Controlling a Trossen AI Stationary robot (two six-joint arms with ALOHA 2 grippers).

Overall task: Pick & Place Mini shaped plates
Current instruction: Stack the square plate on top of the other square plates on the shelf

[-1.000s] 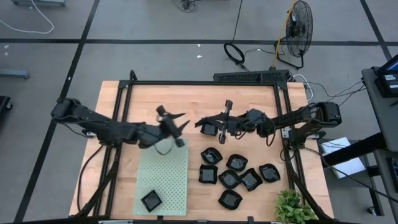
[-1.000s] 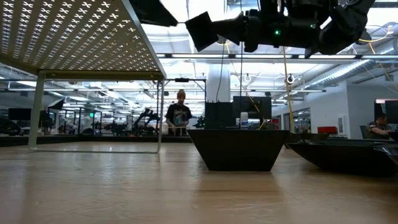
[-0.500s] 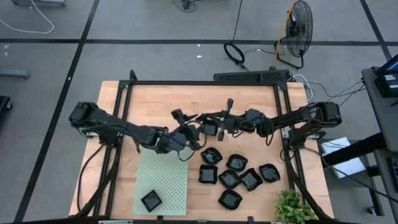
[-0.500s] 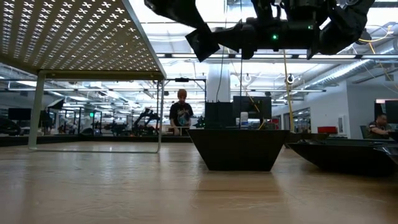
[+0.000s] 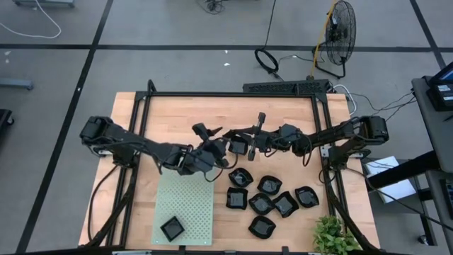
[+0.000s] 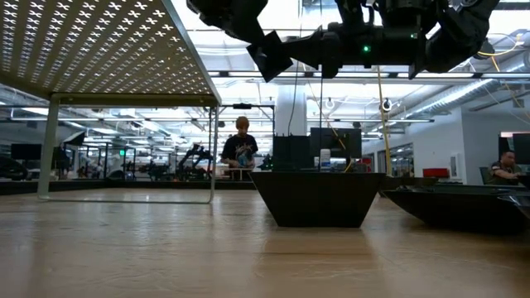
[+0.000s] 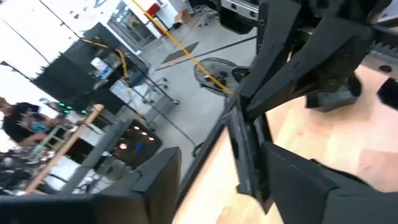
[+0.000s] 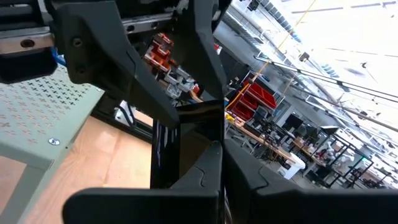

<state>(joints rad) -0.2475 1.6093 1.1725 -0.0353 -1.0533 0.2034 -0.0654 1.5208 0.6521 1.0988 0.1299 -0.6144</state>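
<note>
My right gripper (image 5: 248,145) comes in from the table's right and is shut on one mini shaped plate (image 5: 239,146), a small glossy black dish held high over the table's middle. My left gripper (image 5: 228,147) reaches in from the left, open. Its fingers (image 8: 106,56) stand on either side of that plate's free edge (image 8: 186,124). Several more black plates (image 5: 269,198) lie flat on the wood right of the pale green perforated mat (image 5: 185,205). One plate (image 5: 172,228) sits on the mat's near end. My right gripper pinches the plate between its two fingers at the rim that faces the table's right (image 8: 186,162). The fingers come level from the right. The plate is lifted clear of the table. My left gripper: I cannot tell whether its open fingers touch the plate.
The mat stands on thin legs above the table (image 6: 99,50). A square-based plate (image 6: 317,199) sits on the wood in the low view. A black frame (image 5: 233,95) borders the table. A small plant (image 5: 333,237) stands at the near right corner. People show in the room beyond.
My left gripper has swung from over the mat's far end toward the table's right, up to the plate in my right gripper. Its open fingers now bracket that plate. Most of this move came in the first half second. My right gripper and the plate have moved only slightly.
</note>
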